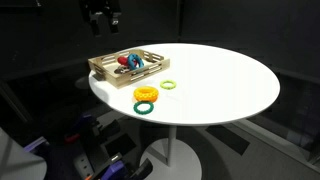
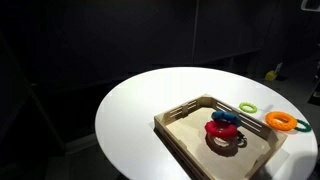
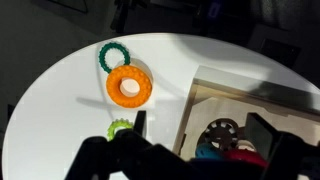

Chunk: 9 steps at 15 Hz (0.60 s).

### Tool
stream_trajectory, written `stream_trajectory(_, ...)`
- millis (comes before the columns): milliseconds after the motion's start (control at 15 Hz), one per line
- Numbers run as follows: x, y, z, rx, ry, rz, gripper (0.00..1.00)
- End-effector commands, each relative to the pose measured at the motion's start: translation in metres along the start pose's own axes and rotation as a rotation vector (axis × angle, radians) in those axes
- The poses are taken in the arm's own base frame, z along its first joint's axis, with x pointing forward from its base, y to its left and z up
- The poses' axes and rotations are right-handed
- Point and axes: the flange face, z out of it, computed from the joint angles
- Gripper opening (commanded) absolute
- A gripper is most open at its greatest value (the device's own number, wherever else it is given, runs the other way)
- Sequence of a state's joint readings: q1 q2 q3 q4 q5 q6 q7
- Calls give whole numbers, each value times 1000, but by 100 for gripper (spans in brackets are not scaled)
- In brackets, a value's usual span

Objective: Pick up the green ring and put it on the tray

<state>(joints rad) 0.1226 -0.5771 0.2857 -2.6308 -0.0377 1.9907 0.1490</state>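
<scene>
Gripper (image 1: 103,20) hovers above the tray (image 1: 104,71), jaws wide and empty, ready to straddle. Green ring (image 1: 168,85) lies flat just right of the tray.

The room is almost black all around. A strong light from above hits the round white tabletop (image 1: 230,85), so it glows in both exterior views. In the wrist view it shines brightest near 8 o'clock. The robot's dark fingers (image 3: 110,160) at 6 o'clock are blurry black shapes. The inside of the shallow light-wood tray (image 3: 250,85) at 4 o'clock lies in shadow. All the pictures look soft and grainy.
</scene>
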Motion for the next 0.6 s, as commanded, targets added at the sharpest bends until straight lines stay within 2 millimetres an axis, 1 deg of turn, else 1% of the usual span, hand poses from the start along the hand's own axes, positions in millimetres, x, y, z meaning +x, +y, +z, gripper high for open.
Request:
stream_trajectory(0, 0, 0, 0, 0, -1, 0, 100)
stream_trajectory(267, 0, 0, 0, 0, -1, 0, 100)
stream_trajectory(533, 16, 12, -11, 25, 12, 47, 100)
